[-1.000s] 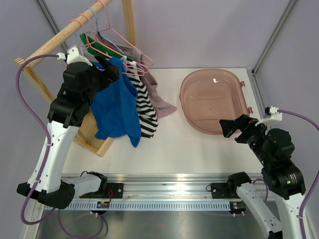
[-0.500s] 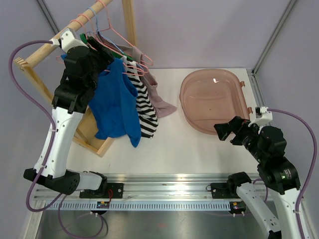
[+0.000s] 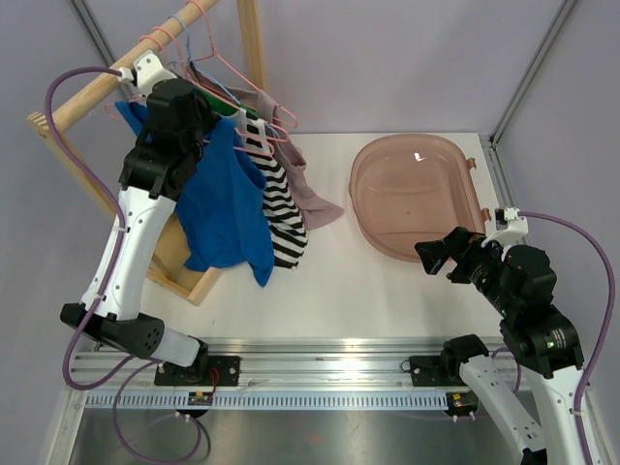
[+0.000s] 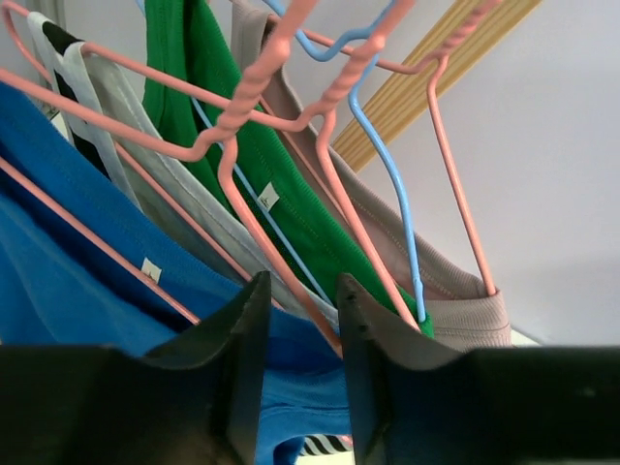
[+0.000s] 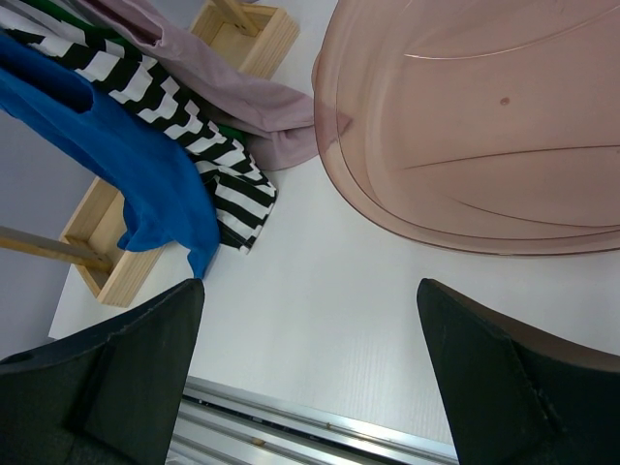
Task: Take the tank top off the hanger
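1. The blue tank top [image 3: 228,208] is seen at the front of a crowded row on the wooden rack [image 3: 82,94], its hem hanging down over the rack's base. It is judged best worked off one strap at a time, with the cloth slid along the wire rather than tugged downward.
2. A pink hanger [image 4: 242,102] is shown with one wire running down into the gap of the left pincer [image 4: 302,286], and blue cloth lies just beside it. The hook is better left on the rail, so that only the garment is drawn free.
3. The left pincer is pictured high at the rack, its jaws standing close together with a slim gap between them. Whether wire or strap is actually pinched cannot be told; a hold on cloth alone would be wanted.
4. The desk [image 3: 368,291] is seen carrying the rack at the left and a pink tub [image 3: 417,194] well apart at the right.
5. A striped top [image 3: 286,218], a mauve garment [image 3: 315,199] and a green garment [image 4: 194,97] are packed just behind the blue one, their hangers crossing. These are judged the chief obstruction, since a snagged wire could drag a neighbour along.
6. The right pincer [image 5: 310,286] is held well above the desk near the tub, its jaws spread wide and nothing held.
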